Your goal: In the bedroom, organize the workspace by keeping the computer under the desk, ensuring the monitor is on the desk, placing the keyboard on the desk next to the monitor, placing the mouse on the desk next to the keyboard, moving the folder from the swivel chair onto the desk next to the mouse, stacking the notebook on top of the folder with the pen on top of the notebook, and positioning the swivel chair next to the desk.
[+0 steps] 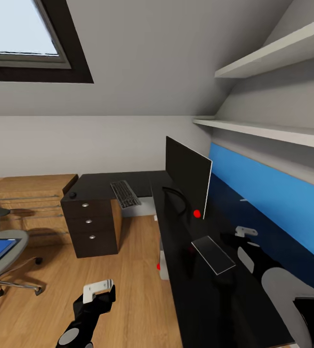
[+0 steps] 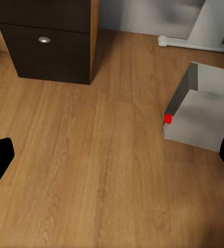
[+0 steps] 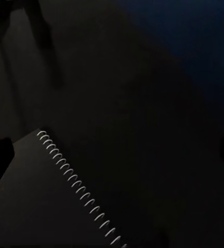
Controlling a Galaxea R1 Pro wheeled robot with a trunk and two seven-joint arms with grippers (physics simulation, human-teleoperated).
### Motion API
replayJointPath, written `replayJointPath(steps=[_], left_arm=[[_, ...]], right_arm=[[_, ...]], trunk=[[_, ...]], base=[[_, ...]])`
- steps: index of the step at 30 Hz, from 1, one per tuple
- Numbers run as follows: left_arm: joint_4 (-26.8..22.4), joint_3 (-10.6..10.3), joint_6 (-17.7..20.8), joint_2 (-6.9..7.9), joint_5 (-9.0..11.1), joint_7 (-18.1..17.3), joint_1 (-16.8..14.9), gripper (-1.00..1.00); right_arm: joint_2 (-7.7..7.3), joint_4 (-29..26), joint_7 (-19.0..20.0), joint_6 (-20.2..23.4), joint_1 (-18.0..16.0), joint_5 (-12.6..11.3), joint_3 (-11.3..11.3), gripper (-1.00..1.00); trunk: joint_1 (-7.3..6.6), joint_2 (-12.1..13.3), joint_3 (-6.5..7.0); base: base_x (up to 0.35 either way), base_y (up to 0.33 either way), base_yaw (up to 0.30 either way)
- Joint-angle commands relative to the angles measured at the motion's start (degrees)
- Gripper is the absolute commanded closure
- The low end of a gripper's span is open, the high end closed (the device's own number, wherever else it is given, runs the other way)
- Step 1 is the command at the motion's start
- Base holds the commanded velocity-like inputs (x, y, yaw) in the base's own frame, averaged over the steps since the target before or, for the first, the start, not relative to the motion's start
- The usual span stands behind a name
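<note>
Daylight from the skylight gives the head view a bright, even, sharply rendered look, with only soft shadows under the shelves and beneath the table, whose glossy black top mirrors the monitor faintly. The left wrist view is evenly lit and slightly soft, the wood floor showing mild blur. The right wrist view is very dim, almost black, with only the notebook spiral catching light.
</note>
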Motion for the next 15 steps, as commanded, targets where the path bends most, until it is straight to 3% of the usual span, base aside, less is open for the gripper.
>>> replayJointPath(steps=[1, 6, 9, 15], left_arm=[[-0.15, -0.02, 0.14, 0.01, 0.6, 0.46, -0.01, -1.0], [-2.97, 0.15, 0.25, -0.02, 0.79, 0.54, -0.01, -1.0], [-3.26, 0.16, 0.25, -0.09, 0.83, 0.55, -0.01, -1.0], [-3.43, 0.13, 0.23, -0.16, 0.86, 0.56, -0.01, -1.0]], right_arm=[[0.02, -0.08, -0.25, 0.45, 0.0, -0.39, 0.22, -1.0], [0.14, -0.18, 0.12, 5.72, 0.02, -0.41, 0.49, -1.0], [0.15, -0.13, 0.43, 6.24, 0.02, -0.39, 0.52, -1.0], [0.15, 0.14, 1.29, 6.47, 0.03, 0.29, 0.54, -1.0]], trunk=[[0.01, -0.03, -0.05], [0.01, -0.03, -0.05], [0.01, -0.03, -0.05], [1.32, -2.44, -1.13]], base=[[0.019, -0.004, 0.0], [0.006, -0.001, 0.0], [0.0, 0.0, 0.0], [0.0, 0.0, 0.0]])
